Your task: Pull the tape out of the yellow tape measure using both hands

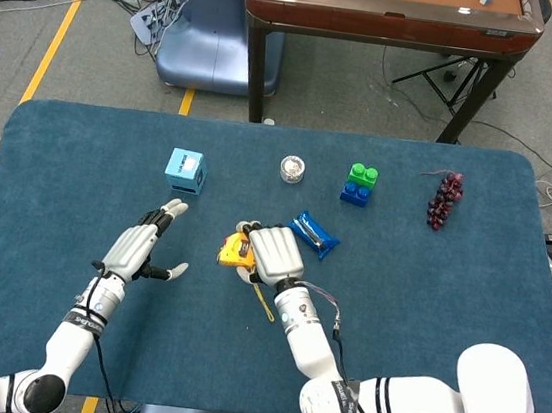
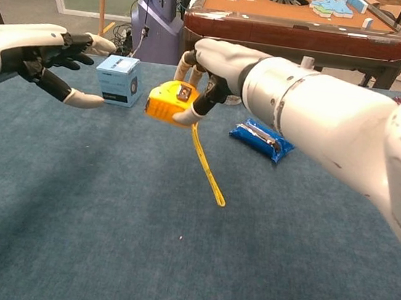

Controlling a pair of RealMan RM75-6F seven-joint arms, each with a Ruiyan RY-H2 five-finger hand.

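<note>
My right hand [image 1: 272, 253] [image 2: 209, 63] grips the yellow tape measure [image 2: 167, 102] [image 1: 234, 252] and holds it above the blue table. A yellow wrist strap hangs from the case, slanting down toward me, with its free end loose. My left hand [image 1: 140, 249] [image 2: 40, 52] hovers open to the left of the case, fingers spread, touching nothing. A gap separates it from both the case and the strap.
Behind the hands stand a light blue box [image 1: 186, 170] [image 2: 118, 79], a small round tin [image 1: 293, 169], a green and blue block stack [image 1: 359, 185] and purple grapes [image 1: 445, 199]. A blue packet [image 1: 314, 233] [image 2: 263, 139] lies right of the tape measure.
</note>
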